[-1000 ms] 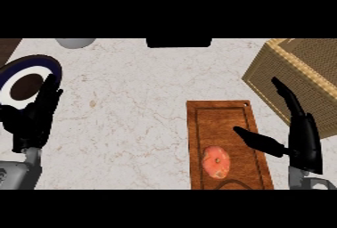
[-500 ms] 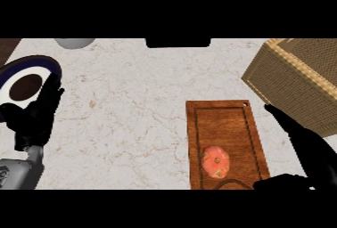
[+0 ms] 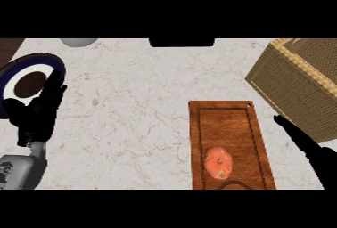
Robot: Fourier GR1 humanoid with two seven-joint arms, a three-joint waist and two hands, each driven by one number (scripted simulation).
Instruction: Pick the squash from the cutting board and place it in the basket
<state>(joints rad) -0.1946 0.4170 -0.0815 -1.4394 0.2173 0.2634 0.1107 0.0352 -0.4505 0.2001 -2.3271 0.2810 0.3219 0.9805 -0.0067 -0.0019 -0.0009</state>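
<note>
The squash (image 3: 217,162) is lying untouched at the near end of the cutting board (image 3: 227,120), an orange-red rounded thing sitting just in front of the board's handle cutout. Nothing is holding it, so the step in hand is judged to be the approach to the pick, with the grasp not yet made.

Just beside the board's right edge, the right hand (image 3: 309,147) is showing at the lower right with its fingers stretched out straight, released and gripping nothing; it is lying over the tabletop (image 3: 138,102) rather than over the board, off to the side of the squash and apart from it. At the left edge, the left hand (image 3: 39,116) is resting with its fingers up and relaxed, also holding nothing, near a dark-rimmed plate (image 3: 16,73) that is sitting further back on that side.

Further away, past the board's far right corner, the woven basket (image 3: 299,84) is standing at the right, its near wall close to the board.

The next move is likely calling for the right hand to be swinging inward over the board, coming down on the squash and curling its fingers round it. After that the squash is needing a lift and a carry forward and to the right, over the basket's rim
</note>
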